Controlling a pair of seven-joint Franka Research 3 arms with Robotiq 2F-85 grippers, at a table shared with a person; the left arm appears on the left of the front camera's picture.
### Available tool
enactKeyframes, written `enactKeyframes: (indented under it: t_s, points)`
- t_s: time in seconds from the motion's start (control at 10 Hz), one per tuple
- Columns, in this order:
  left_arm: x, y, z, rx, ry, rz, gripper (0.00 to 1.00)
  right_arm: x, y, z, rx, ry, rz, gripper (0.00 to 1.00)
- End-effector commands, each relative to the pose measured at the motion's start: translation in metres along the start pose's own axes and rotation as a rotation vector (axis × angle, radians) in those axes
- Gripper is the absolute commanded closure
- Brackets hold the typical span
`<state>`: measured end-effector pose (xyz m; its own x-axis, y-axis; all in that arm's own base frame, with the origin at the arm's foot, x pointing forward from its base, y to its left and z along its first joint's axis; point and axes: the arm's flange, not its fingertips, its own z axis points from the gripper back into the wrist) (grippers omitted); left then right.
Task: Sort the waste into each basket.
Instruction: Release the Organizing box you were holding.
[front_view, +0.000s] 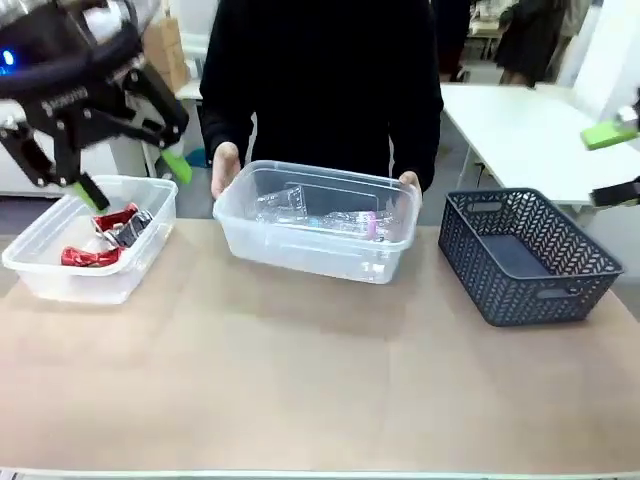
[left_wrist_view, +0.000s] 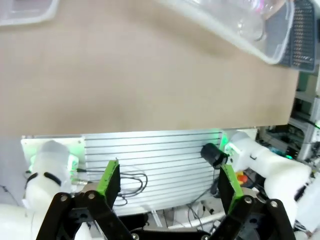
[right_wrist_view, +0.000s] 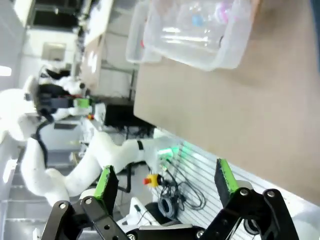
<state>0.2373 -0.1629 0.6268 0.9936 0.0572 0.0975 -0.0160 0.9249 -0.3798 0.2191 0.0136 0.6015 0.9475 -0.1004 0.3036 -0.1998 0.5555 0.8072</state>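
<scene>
While both arms hang raised with jaws spread and empty, left gripper (front_view: 135, 178) over the far left corner and right gripper (front_view: 612, 160) cut off at the right edge, the tan table (front_view: 320, 380) lies bare along its near edge. Crushed red and black metal cans (front_view: 108, 237) lie in the clear rimmed plastic tub (front_view: 60, 275) at far left; clear plastic bottles (front_view: 320, 212), hard to separate, fill the middle clear tub (front_view: 300, 250), held by a person's hands (front_view: 224, 165).

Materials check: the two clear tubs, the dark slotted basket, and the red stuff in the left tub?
Clear tubs: likely glossy translucent plastic; contents show through the walls. Dark grey basket: looks like matte moulded plastic, going by its regular herringbone slots. Red and silver cans: probably thin painted metal, crumpled with shiny glints, though that is hard to confirm from here.
</scene>
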Motion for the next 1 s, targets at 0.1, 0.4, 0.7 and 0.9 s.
enactKeyframes:
  t_s: [0.1, 0.4, 0.7, 0.9]
  points:
    - [0.013, -0.009, -0.001, 0.013, 0.008, 0.003, 0.0, 0.017, -0.009, -0.025, -0.007, 0.071, -0.028, 0.0]
    - [0.006, -0.003, -0.002, 0.024, -0.007, 0.021, 0.0, 0.006, -0.008, -0.017, -0.028, 0.052, -0.035, 0.0]
    - [0.018, 0.092, 0.009, -0.721, 0.23, 0.061, 0.0, 0.029, -0.054, 0.023, 0.672, 0.096, -0.477, 0.0]
    - [0.01, 0.169, 0.001, -1.127, 0.11, 0.198, 0.0, 0.029, -0.089, 0.046, 0.77, -0.046, -0.615, 0.0]
